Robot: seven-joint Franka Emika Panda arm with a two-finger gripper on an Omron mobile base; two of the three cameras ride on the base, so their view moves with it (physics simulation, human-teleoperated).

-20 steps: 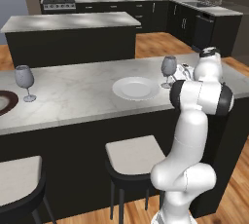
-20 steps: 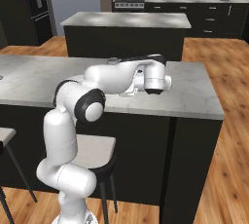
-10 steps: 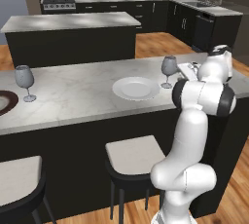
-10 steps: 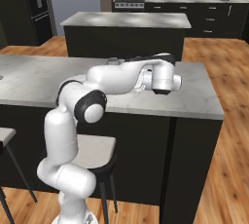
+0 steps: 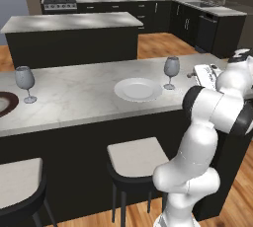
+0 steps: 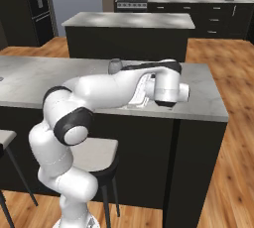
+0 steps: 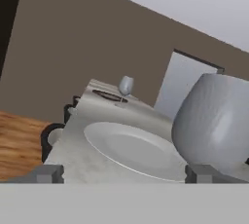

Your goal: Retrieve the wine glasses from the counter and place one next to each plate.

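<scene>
The near wine glass (image 5: 171,71) stands upright on the bar top (image 5: 84,97), just beside the white plate (image 5: 138,89) on its right, foot flat on the stone. The far wine glass (image 5: 24,83) stands next to the brown-rimmed plate (image 5: 6,105) at the left edge. From where I sit, both placements look done, so the step in hand is clearing the arm away cleanly.

My gripper (image 7: 124,174) is spread wide with nothing between the fingers; in the hand view the near glass bowl fills the right side, very close to the right fingertip (image 7: 203,173). I judge the risk is clipping that bowl, since a stemmed glass tips easily. I'd draw the hand straight back along its own axis, away from the glass, before swinging sideways or lifting, and leave the fingers apart throughout.
</scene>
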